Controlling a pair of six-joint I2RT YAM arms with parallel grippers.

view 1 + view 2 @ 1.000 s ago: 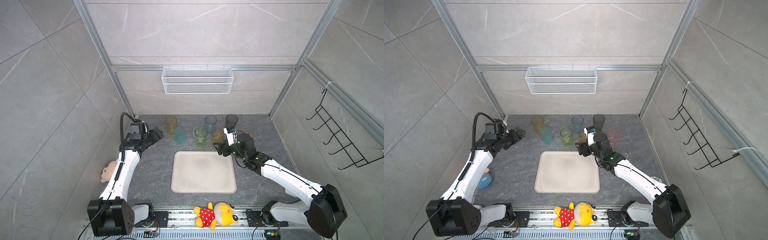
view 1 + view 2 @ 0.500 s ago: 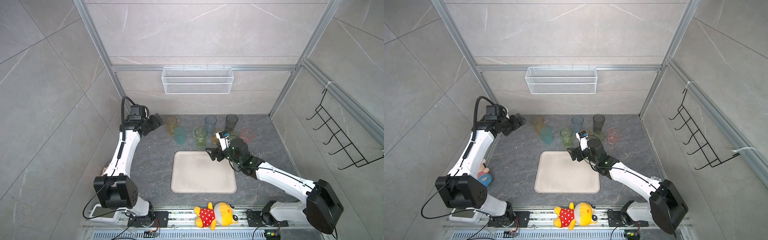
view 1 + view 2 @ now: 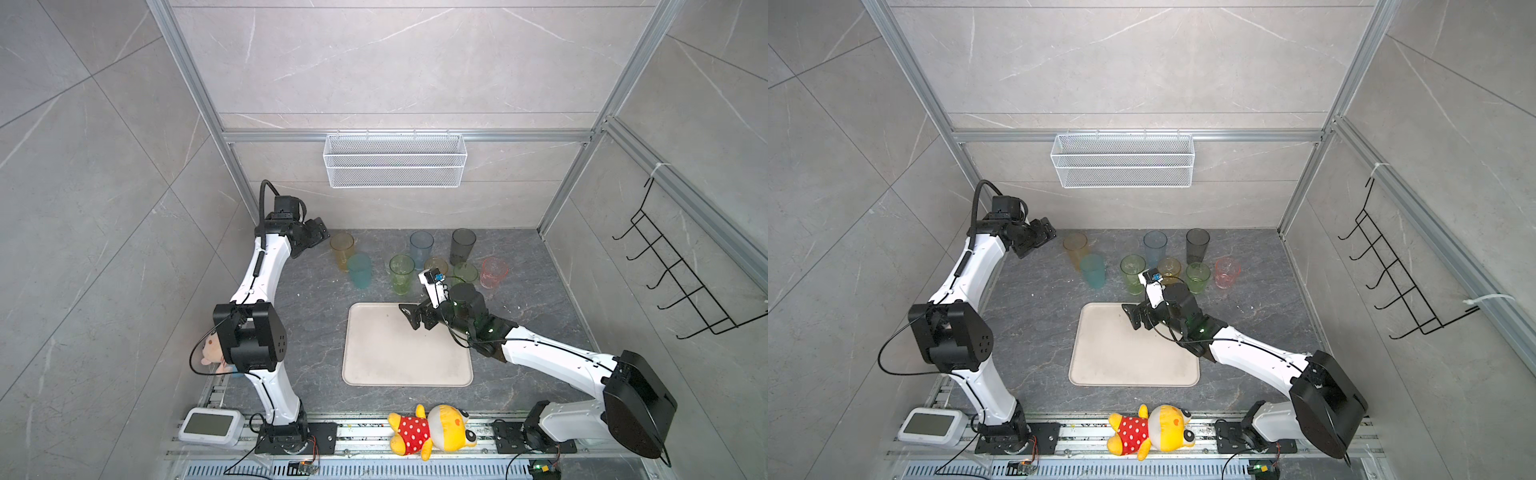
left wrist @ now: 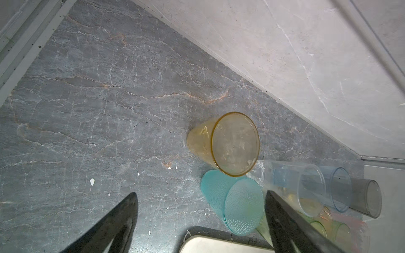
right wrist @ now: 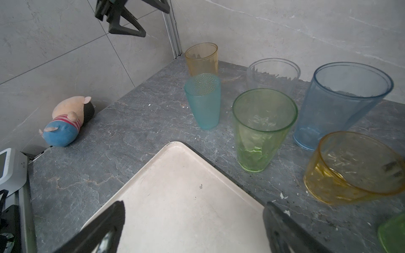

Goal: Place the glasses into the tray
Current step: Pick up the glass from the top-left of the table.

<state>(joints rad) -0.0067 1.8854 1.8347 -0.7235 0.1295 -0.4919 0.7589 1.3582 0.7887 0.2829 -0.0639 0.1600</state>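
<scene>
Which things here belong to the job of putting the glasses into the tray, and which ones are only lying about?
For the job: amber glass, teal glass, tall green glass, pale blue glass, grey glass, yellow glass, short green glass, pink glass, clear glass, tray.

Lying about: yellow plush toy, pig plush, wire basket, white device.
</scene>
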